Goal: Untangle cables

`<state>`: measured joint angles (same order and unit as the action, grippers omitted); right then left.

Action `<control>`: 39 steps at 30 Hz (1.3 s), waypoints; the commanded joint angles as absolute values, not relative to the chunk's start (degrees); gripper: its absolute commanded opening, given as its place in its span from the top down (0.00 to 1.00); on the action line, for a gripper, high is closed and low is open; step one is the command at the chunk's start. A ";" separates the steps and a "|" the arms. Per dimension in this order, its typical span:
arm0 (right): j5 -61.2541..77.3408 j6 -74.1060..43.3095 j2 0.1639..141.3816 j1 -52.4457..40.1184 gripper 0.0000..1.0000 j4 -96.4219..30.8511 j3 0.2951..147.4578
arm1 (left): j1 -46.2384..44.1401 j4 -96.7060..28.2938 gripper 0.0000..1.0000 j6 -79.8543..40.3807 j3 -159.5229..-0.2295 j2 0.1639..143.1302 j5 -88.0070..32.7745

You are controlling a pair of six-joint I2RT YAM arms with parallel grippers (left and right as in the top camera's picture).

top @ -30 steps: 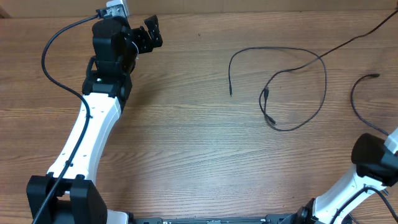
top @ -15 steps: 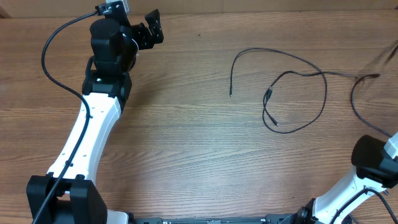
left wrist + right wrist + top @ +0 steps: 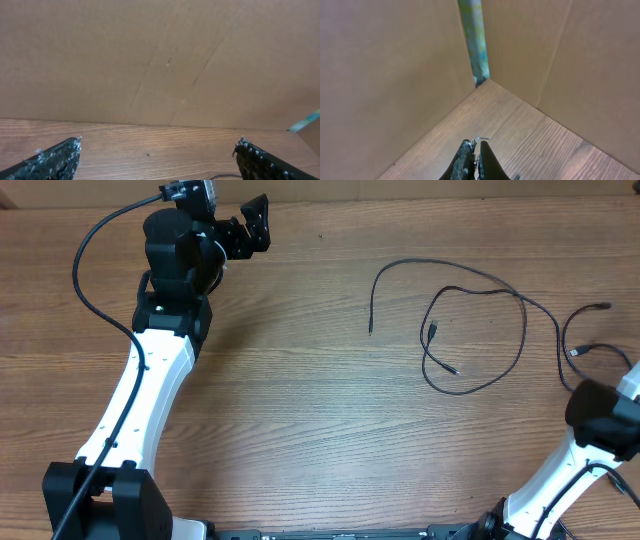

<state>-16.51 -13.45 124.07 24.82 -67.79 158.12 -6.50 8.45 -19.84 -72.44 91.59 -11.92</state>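
Observation:
Thin black cables lie on the right of the wooden table in the overhead view. One long cable (image 3: 523, 330) forms a big loop, with a free end at the left. Two small plug ends lie inside the loop. Another cable (image 3: 568, 330) curves near the right edge, with a plug beside it. My left gripper (image 3: 252, 225) is open and empty at the far left, well away from the cables. My right gripper (image 3: 476, 146) is shut, with a thin silvery tip sticking out between its fingertips. It is beyond the overhead view's edge.
Cardboard walls (image 3: 165, 60) stand along the back and right of the table, and meet at a taped corner (image 3: 475, 45). The right arm's base link (image 3: 600, 420) sits over the table's near right corner, by the cable strands.
The strand that rose tight to the upper right has dropped onto the table and now runs down toward the right arm. The loop has shifted slightly. The left gripper has turned a little.

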 commanded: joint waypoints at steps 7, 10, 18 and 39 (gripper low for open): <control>-17.52 -12.99 124.29 25.26 0.96 -68.27 158.23 | -6.92 9.30 0.00 -20.82 -72.93 91.48 -13.34; -17.52 -12.99 124.29 25.26 0.96 -69.06 158.23 | -7.16 9.30 0.00 -20.82 -72.93 91.48 -13.43; -17.52 -12.99 124.29 25.26 0.81 -73.52 158.23 | -7.20 9.28 0.01 -20.82 -72.93 91.48 -13.61; -14.63 -13.02 124.27 25.23 0.00 -77.38 158.23 | -7.20 9.26 0.00 -20.78 -72.93 91.48 -13.56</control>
<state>-16.67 -13.06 124.60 25.08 -77.60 158.10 -6.76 9.02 -19.84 -72.44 91.59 -12.91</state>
